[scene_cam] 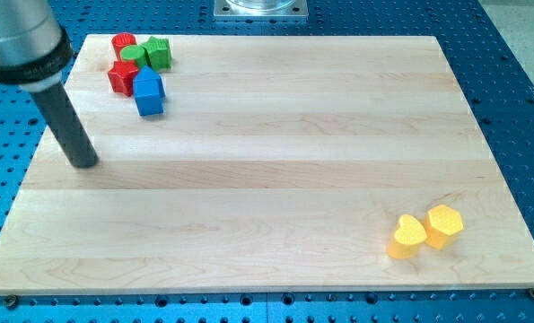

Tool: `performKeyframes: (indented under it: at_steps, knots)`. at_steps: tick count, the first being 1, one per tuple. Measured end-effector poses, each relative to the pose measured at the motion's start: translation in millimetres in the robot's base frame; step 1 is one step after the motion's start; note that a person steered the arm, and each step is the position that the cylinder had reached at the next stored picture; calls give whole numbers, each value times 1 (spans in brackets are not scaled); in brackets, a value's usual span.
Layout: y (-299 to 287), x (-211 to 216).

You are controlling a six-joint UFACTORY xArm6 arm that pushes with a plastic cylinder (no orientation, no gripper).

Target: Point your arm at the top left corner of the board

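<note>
My dark rod comes down from the view's top left and its tip (pixel 86 163) rests on the wooden board (pixel 267 179) near the left edge, about mid-height. A cluster of blocks sits near the board's top left corner, up and to the right of my tip: a red cylinder (pixel 124 43), a green round block (pixel 135 56), a green star-like block (pixel 159 53), a red star-like block (pixel 121 77) and a blue block (pixel 148 92). My tip touches none of them.
A yellow heart-shaped block (pixel 407 236) and a yellow hexagonal block (pixel 443 224) lie side by side near the board's bottom right. A blue perforated table (pixel 518 54) surrounds the board. A metal base plate (pixel 261 8) shows at the view's top.
</note>
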State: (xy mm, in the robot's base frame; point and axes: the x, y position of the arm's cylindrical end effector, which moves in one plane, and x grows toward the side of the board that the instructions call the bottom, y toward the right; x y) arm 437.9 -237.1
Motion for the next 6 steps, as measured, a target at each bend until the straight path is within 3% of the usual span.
performKeyframes:
  at_steps: [2,3,4,6]
  knots:
    - [-16,-76]
    - [-64,-74]
    - [-64,-130]
    - [-61,-181]
